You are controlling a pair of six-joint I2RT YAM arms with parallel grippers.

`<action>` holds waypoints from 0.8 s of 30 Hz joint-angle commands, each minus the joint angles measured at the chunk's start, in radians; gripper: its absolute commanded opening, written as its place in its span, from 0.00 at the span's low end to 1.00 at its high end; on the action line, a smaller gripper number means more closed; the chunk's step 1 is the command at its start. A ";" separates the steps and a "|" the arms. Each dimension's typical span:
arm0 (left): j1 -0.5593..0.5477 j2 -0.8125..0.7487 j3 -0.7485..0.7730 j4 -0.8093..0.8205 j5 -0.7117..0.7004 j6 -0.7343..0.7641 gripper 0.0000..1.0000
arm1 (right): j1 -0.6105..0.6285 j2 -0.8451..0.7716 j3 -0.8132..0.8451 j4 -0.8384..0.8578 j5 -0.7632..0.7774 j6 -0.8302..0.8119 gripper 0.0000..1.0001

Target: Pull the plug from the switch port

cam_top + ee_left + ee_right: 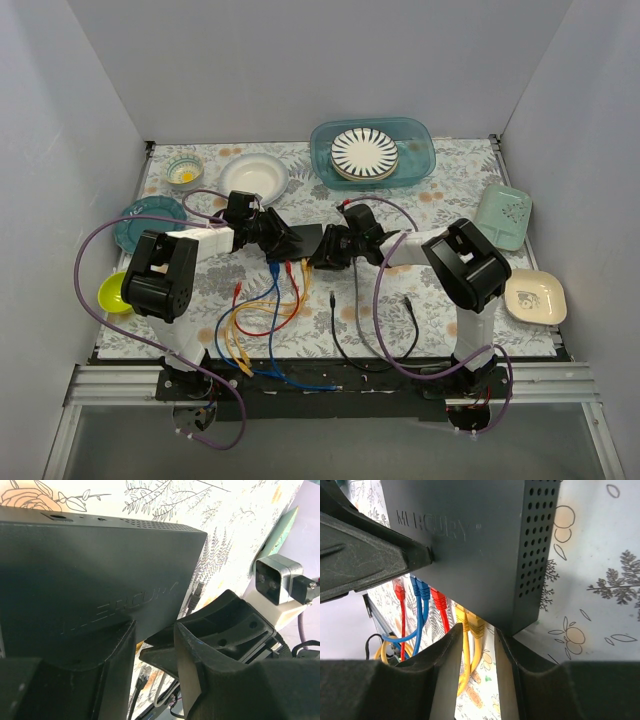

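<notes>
The switch [485,545] reads MERCURY (black on black).

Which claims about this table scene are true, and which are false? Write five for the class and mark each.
1. A red cable, a blue cable and a yellow cable are plugged into the switch. True.
2. The switch is white. False: it is black.
3. The striped plate lies in the blue-green tub. True.
4. The lime bowl sits on the right side of the table. False: it is on the left side.
5. Both grippers hang far from the switch. False: the left gripper and the right gripper are both at it.
</notes>
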 commanded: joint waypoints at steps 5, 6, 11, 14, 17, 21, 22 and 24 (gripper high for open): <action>0.009 0.014 -0.027 -0.076 -0.043 0.028 0.36 | 0.008 0.046 0.033 0.062 0.011 0.077 0.42; 0.009 0.014 -0.024 -0.076 -0.043 0.029 0.36 | 0.007 0.048 0.022 0.101 0.013 0.096 0.42; 0.009 0.016 -0.029 -0.072 -0.040 0.029 0.36 | 0.004 0.042 -0.041 0.185 0.048 0.204 0.43; 0.008 0.017 -0.033 -0.067 -0.039 0.029 0.36 | -0.005 0.037 -0.078 0.264 0.073 0.268 0.42; 0.009 0.016 -0.036 -0.066 -0.039 0.031 0.36 | -0.015 0.044 -0.098 0.309 0.089 0.323 0.42; 0.009 0.014 -0.036 -0.064 -0.037 0.034 0.36 | -0.016 0.055 -0.082 0.304 0.102 0.345 0.40; 0.009 0.014 -0.036 -0.062 -0.037 0.032 0.36 | -0.016 0.057 -0.084 0.304 0.111 0.351 0.39; 0.009 0.016 -0.038 -0.061 -0.034 0.034 0.36 | -0.016 0.061 -0.081 0.306 0.117 0.363 0.38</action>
